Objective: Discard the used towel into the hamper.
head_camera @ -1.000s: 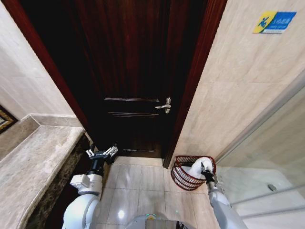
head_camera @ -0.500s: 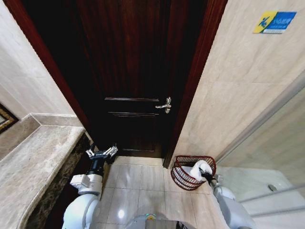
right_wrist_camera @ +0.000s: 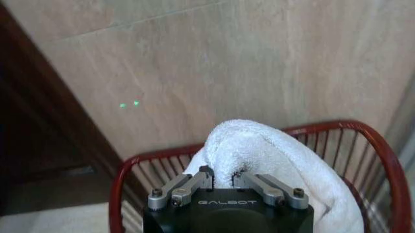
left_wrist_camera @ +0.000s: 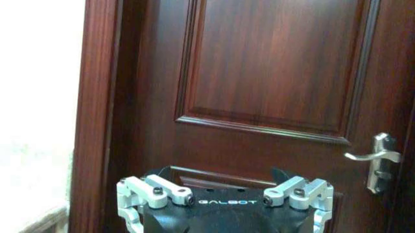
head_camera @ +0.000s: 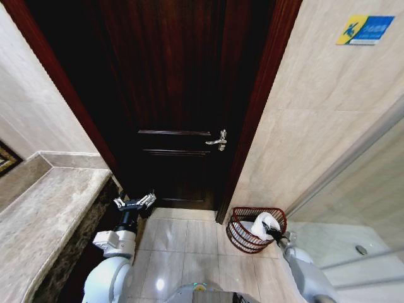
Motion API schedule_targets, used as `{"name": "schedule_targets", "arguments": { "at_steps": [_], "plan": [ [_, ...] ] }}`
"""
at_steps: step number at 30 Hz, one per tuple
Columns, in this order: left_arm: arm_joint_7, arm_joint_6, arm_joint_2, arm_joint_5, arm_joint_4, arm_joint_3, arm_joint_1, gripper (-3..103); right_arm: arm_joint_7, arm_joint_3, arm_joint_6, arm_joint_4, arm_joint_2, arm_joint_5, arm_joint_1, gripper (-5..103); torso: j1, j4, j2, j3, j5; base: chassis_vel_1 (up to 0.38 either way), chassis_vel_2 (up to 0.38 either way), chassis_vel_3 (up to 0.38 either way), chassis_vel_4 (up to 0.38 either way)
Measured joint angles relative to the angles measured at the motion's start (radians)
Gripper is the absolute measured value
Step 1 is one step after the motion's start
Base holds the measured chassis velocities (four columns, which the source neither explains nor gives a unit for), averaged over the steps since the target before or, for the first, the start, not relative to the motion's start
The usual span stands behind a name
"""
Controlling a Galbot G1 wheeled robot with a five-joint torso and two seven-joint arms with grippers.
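My right gripper is clenched on the white towel, holding it inside the rim of the hamper — the red-brown wire basket standing on the tiled floor at the right, against the beige wall just beside the dark wooden door. The towel bulges up above my fingers, its lower folds draped within the basket. My left gripper hangs idle on the left near the stone counter, fingers spread wide — facing the door and its handle.
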Motion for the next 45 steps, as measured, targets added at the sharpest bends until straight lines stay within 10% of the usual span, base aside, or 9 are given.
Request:
{"name": "schedule_targets", "arguments": {
  "at_steps": [7,31,45],
  "plan": [
    [0.000,0.000,0.000,0.000,0.000,0.000,0.000,100,0.039,-0.022,-0.052,0.138,-0.004,0.015,-0.127,12,0.001,-0.0002,-0.001,0.000,0.0001,-0.147,0.163,0.143,-0.133],
    [0.000,0.000,0.000,0.000,0.000,0.000,0.000,100,0.137,0.001,-0.200,0.409,-0.055,0.063,-0.278,100,0.000,0.0001,0.000,0.000,-0.0001,0.005,-0.016,-0.007,0.010],
    [0.000,0.000,0.000,0.000,0.000,0.000,0.000,100,0.263,0.183,-0.136,0.934,0.041,0.053,-0.562,100,0.000,-0.0001,0.000,0.000,-0.0003,0.000,0.000,0.000,0.000]
  ]
}}
